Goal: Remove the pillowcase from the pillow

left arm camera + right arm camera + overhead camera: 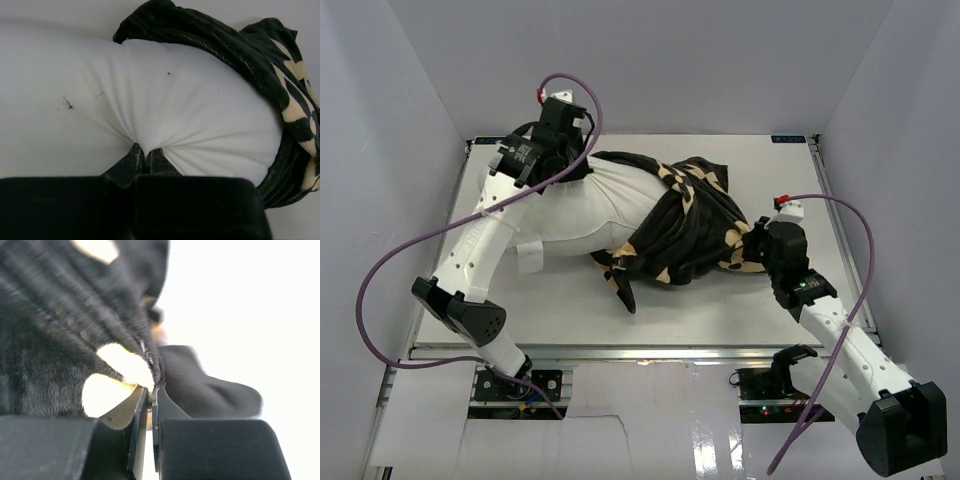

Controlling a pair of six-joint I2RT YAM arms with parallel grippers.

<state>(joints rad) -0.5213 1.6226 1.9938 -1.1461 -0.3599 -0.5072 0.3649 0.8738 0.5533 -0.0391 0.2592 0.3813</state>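
Note:
The white pillow [585, 210] lies across the table, its left half bare. The black pillowcase [695, 225] with tan flower motifs is bunched over its right half. My left gripper [565, 165] is shut on a pinch of the pillow's white fabric near its middle; the pinch shows in the left wrist view [146, 150], with the pillow [165, 95] and the bunched pillowcase [260, 70] beyond. My right gripper [756, 243] is shut on the pillowcase's right edge; the right wrist view shows its jaws [151, 390] closed on the gathered black fabric [60, 340].
A flap of the pillowcase hangs toward the near side [623, 290]. A small white tag [528, 256] sticks out beside the left arm. The white table [700, 305] ends at a near edge, with grey walls on both sides.

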